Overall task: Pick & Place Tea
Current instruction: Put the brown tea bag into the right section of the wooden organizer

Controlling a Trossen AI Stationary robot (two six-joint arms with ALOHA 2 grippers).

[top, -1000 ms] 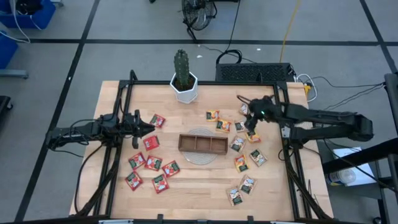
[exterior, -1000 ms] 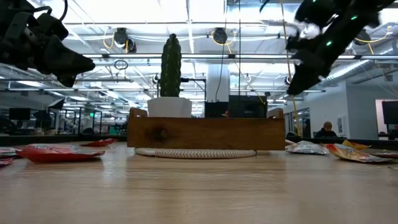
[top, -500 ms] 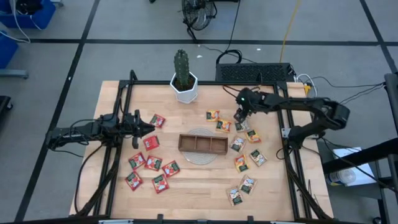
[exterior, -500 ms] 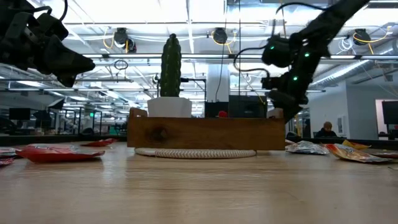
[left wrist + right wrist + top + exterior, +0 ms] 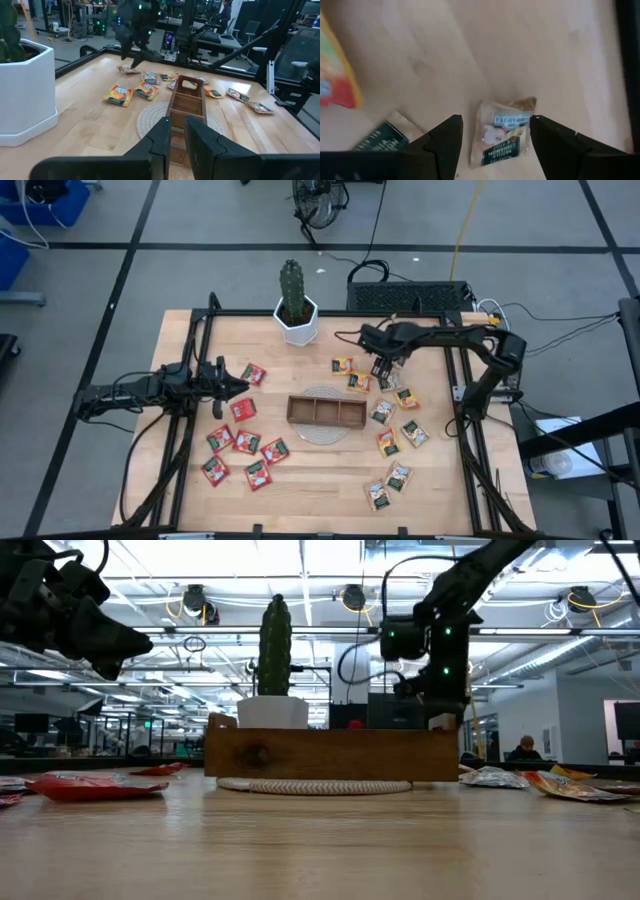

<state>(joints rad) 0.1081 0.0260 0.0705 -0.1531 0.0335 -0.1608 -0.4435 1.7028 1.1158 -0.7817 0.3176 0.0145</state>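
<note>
Grey-white sachet [image 5: 504,134], green label, lower middle | right gripper [image 5: 495,142] spread wide above it, empty | left gripper [image 5: 174,132] nearly closed, empty

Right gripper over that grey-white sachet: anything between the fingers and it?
Nothing visible. The right gripper hangs open directly above the grey-white sachet, which lies on bare table between the fingers. A dark-green sachet lies off to one side, outside the fingers.

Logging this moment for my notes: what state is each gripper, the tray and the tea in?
left gripper: nearly shut, empty, hovering beside the red sachets.
right gripper: open, empty, straddling a grey-white sachet.
wooden tray: empty, on a round mat.
tea: all sachets lying on the table.
</note>
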